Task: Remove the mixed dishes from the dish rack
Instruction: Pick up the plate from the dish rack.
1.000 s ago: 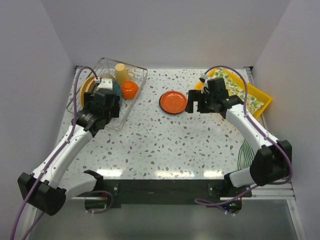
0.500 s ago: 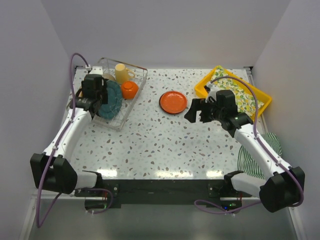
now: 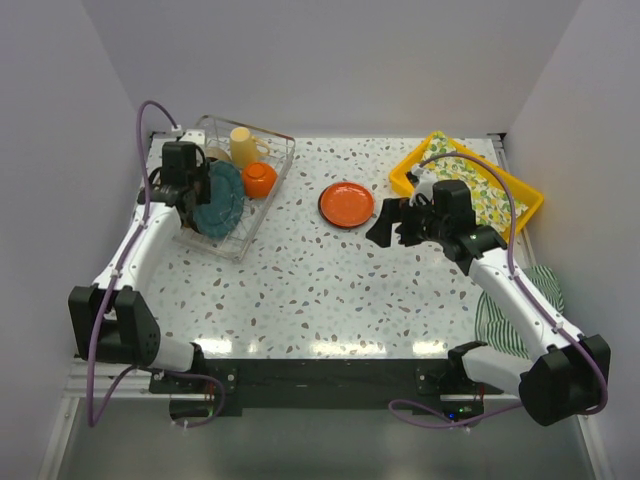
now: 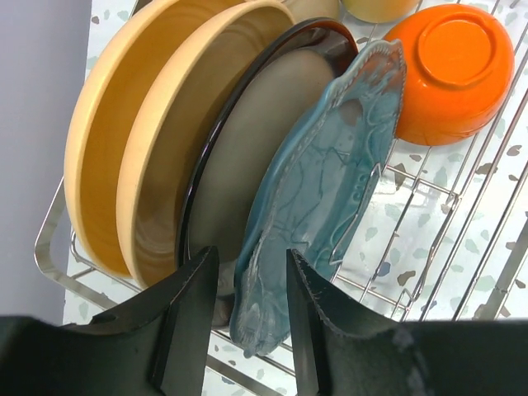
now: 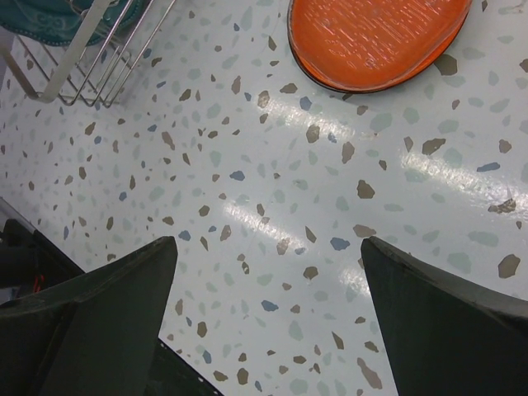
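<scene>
The dish rack [image 3: 268, 188] stands at the back left. In it lean two tan-yellow plates [image 4: 107, 140], a dark brown plate with a cream face [image 4: 247, 140] and a teal plate [image 4: 330, 165], beside an orange bowl [image 4: 450, 66] and a cream mug [image 3: 243, 146]. My left gripper [image 4: 252, 256] straddles the teal plate's lower rim; its jaws are narrowed, with a gap showing on the left side. An orange plate [image 3: 346, 204] lies flat on the table. My right gripper [image 3: 378, 228] hovers open and empty just right of it, over bare table [image 5: 268, 247].
A yellow tray with a lemon-print cloth [image 3: 520, 190] sits at the back right. A green striped cloth [image 3: 520, 300] lies by the right edge. The rack's near corner [image 5: 82, 66] shows in the right wrist view.
My left gripper reached into the rack and narrowed its jaws around the teal plate's rim. My right arm moved only a little, staying just right of the orange plate, still open.
</scene>
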### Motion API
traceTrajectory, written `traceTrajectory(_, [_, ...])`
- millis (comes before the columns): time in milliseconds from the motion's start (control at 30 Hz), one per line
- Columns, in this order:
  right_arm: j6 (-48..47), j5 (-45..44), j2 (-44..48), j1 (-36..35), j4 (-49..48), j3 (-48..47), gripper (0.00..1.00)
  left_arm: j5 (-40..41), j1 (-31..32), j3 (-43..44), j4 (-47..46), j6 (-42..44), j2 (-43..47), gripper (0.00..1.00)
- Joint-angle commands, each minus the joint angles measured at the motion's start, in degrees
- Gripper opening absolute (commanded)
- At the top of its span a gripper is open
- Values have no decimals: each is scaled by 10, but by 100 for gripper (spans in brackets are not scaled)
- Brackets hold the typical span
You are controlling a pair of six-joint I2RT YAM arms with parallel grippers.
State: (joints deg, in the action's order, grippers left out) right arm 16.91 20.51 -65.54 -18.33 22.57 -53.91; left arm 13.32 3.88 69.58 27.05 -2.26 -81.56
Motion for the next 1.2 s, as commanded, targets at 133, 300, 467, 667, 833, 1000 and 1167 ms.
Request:
traceTrajectory(133, [6, 23, 9, -2, -36, 11, 98, -20, -26, 43, -21, 16, -47, 42])
traceTrajectory(300, [9, 27, 9, -2, -41, 15, 98, -41, -32, 53, -12, 16, -66, 40])
traceTrajectory(467, [9, 29, 9, -2, -44, 18, 98, -85, -32, 47, -9, 6, -69, 34])
traceTrajectory(667, [13, 30, 10, -2, -46, 21, 98, -126, -32, 48, 2, 0, -62, 19])
traceTrajectory(833, [14, 31, 14, -2, -48, 21, 98, -157, -32, 62, 17, -7, -38, 13])
traceTrajectory(1000, [16, 32, 16, -2, -50, 25, 98, -193, -32, 74, 27, -16, -4, 11])
traceTrajectory(1167, [22, 35, 16, -1, -56, 29, 98, -196, -32, 82, 32, -13, 14, 7])
